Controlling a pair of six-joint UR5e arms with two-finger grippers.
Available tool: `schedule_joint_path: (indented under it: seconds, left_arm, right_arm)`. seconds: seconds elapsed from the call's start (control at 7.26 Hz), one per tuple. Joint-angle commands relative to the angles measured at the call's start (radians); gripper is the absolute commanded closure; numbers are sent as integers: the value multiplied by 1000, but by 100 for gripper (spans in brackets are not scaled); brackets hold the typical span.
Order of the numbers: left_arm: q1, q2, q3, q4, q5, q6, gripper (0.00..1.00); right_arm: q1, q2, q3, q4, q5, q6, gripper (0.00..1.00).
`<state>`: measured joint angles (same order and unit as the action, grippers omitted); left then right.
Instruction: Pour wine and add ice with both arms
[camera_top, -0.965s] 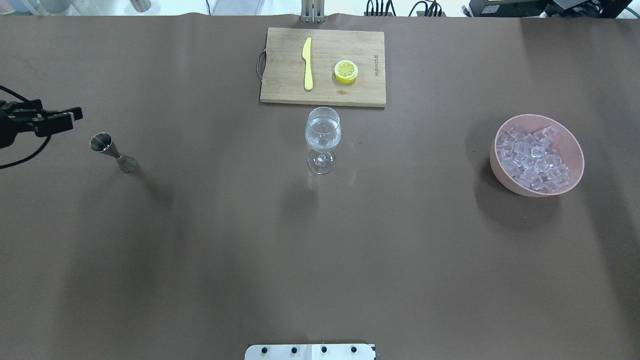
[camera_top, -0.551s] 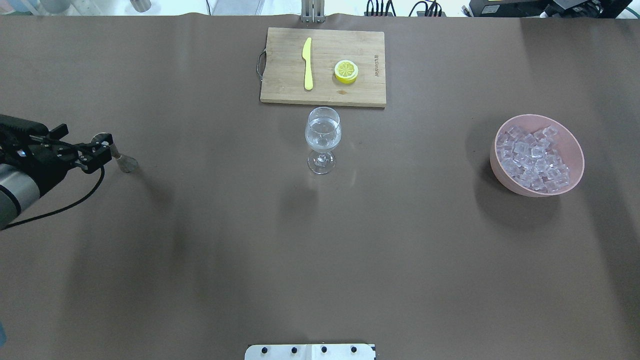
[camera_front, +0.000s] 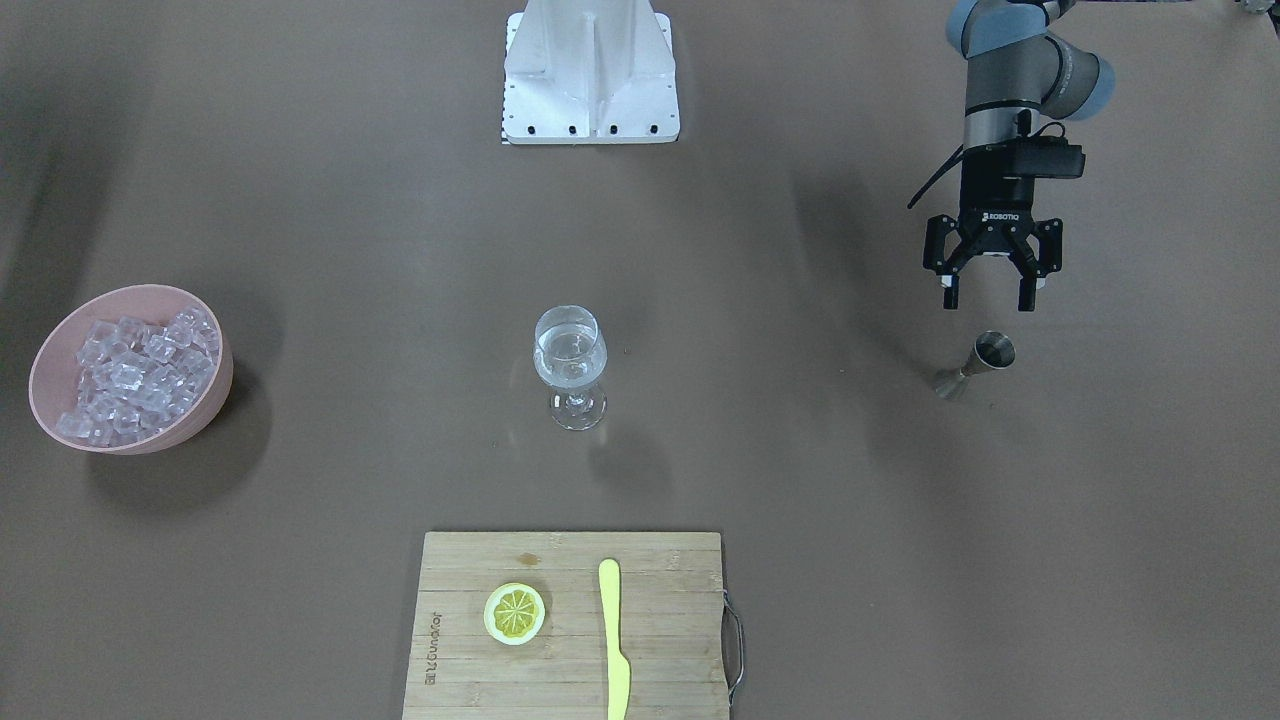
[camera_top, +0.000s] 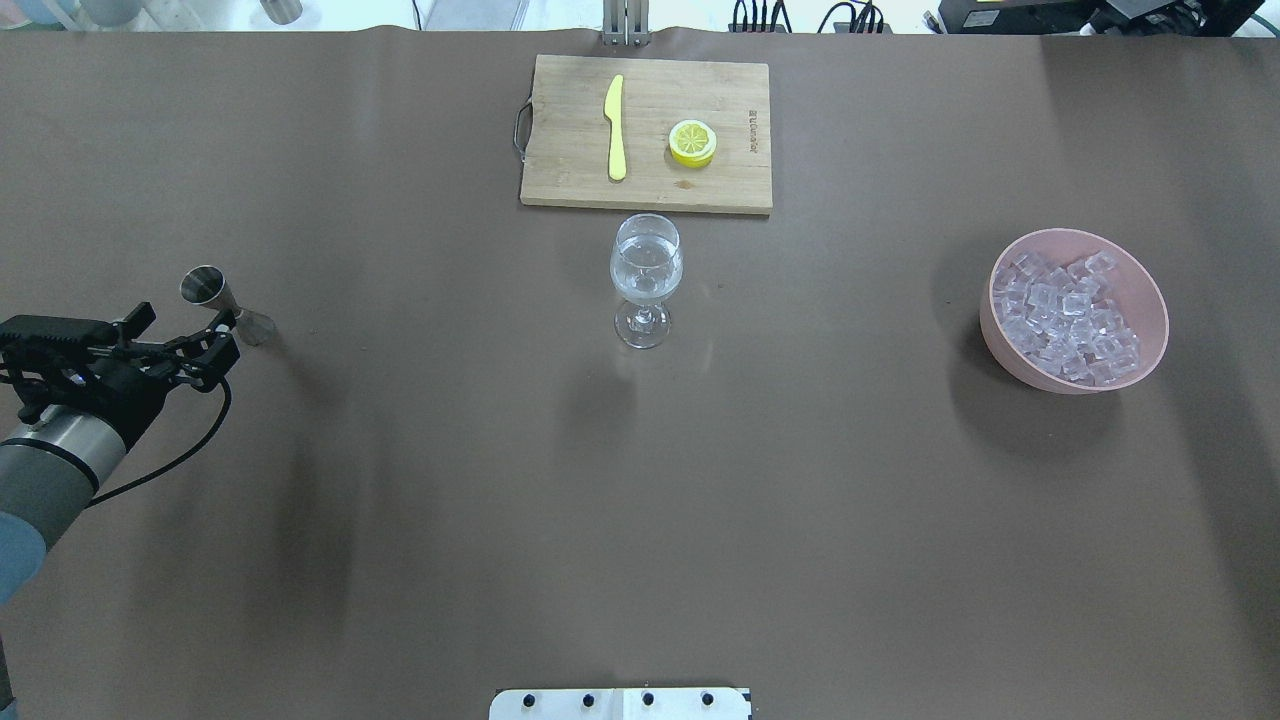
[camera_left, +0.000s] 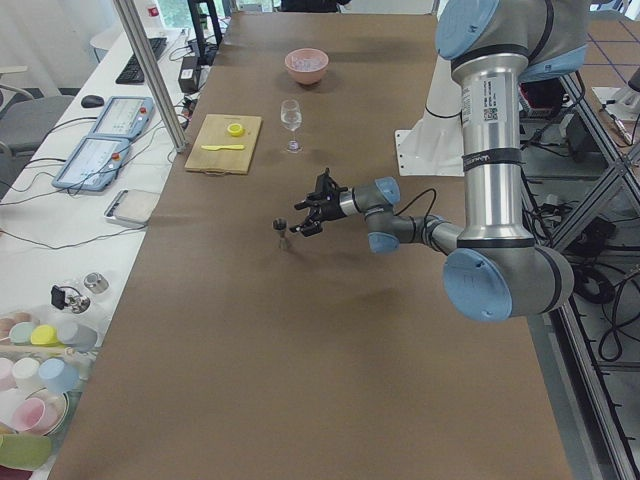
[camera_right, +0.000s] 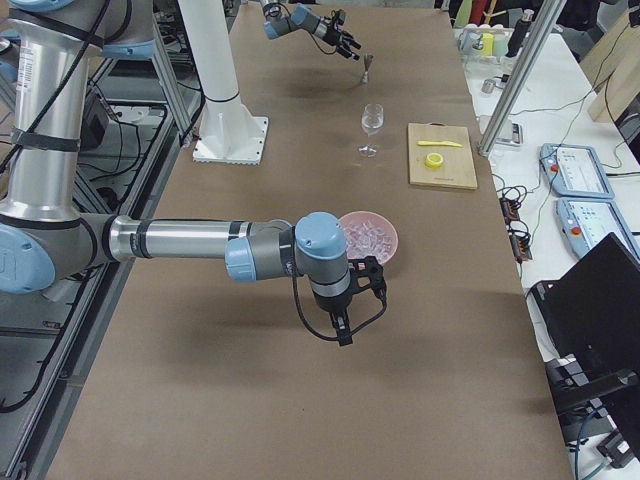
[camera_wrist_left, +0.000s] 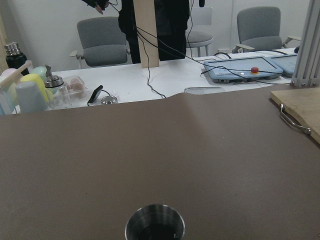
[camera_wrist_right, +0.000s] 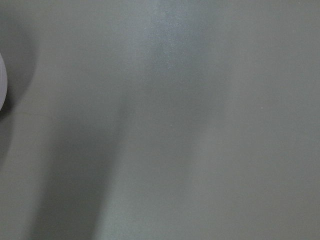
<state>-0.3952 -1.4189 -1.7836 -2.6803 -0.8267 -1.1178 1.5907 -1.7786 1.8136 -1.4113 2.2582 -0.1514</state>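
Small pool of clear wine in a clear stemmed glass, well to the right of the black two-finger left gripper; translucent ice cubes in a round pink bowl farther that way. Hangs wide open, empty, a small steel hourglass jigger upright just ahead. Also wide open is the downward-pointing black right gripper.

A small measure of clear, colourless wine sits in an upright stemmed glass at mid-table. Translucent, whitish ice cubes fill a pink bowl on the robot's right. The silver-grey tubular left arm holds its black left gripper, jaws spread, near a steel jigger. The right arm reaches out well above the table beside the bowl.
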Motion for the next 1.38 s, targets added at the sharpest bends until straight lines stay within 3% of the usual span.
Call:
schedule_joint_path:
  seconds: [0.0,0.83,1.24]
  left_arm:
    - [6,-46,91,-79,43,-40,11]
    - [7,-208,323,-134,72,-70,9]
    - [6,-206,362,-196,70,-68,9]
  right_arm:
    - [0,2,-2,0,0,1,0]
    - [0,8,-7,0,-2,3,0]
    - [0,8,-7,0,-2,3,0]
